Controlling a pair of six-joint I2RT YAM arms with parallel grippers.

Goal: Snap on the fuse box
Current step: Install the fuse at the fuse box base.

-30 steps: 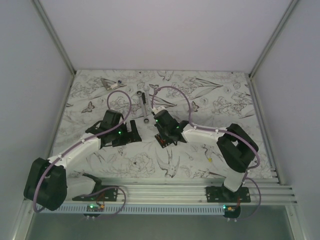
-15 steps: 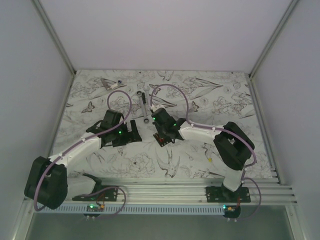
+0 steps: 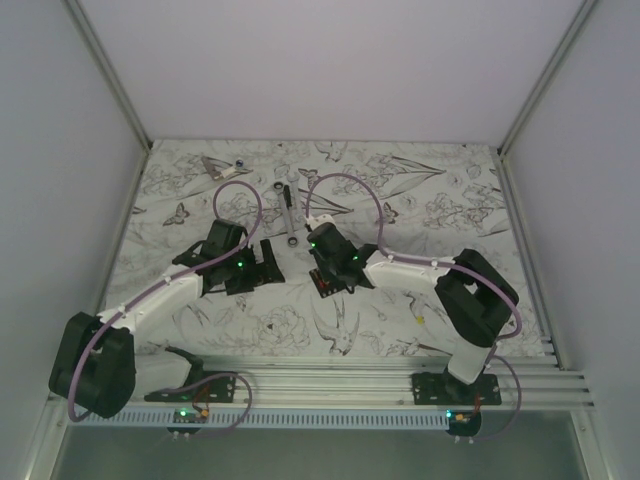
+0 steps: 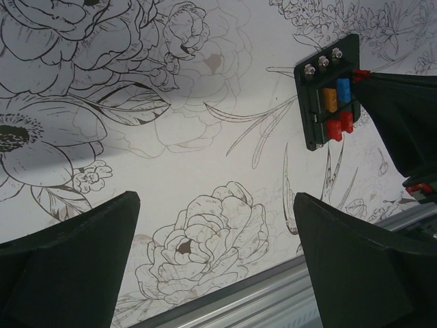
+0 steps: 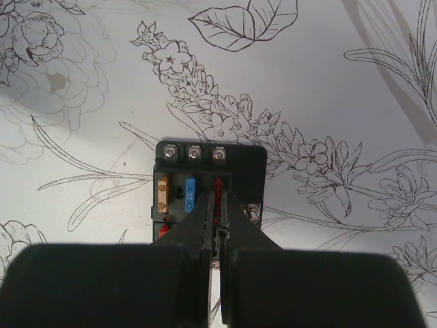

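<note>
The fuse box [image 5: 242, 169] lies flat on the flower-printed table cover [image 3: 420, 205], about midway across the table and directly under the right gripper [image 5: 217, 205]. That is the relation everything depends on: the box is below the fingertips and not off to one side, so the coming move is, in my judgement, a straight push down and not a reach.

From the right wrist, the box's long axis runs away from the camera, roughly in line with the fingers. Its row of 3 screws [image 5: 195, 153] is at the far end. An orange fuse [image 5: 162, 193] and a blue fuse [image 5: 190, 195] sit in the first 2 slots.

The right jaws are drawn in to a thin slit over the 3rd slot. A red fuse [image 5: 218, 186] appears to be pinched between them, though the fingers hide its lower end, so I cannot say how deep it sits.

The left gripper [image 4: 217, 199] hangs wide and holds nothing. It is well apart from the box, which shows at the upper right of its wrist view. The right arm is plainly the nearer one.

The cover looks smooth and flat, and I would expect the box to slide if the push comes in at a slant. Nothing crowds the box. A grey metal bar [image 3: 288, 215] lies farther back, the aluminium rail [image 3: 350, 378] runs along the near edge, and plain white walls close in the sides.
</note>
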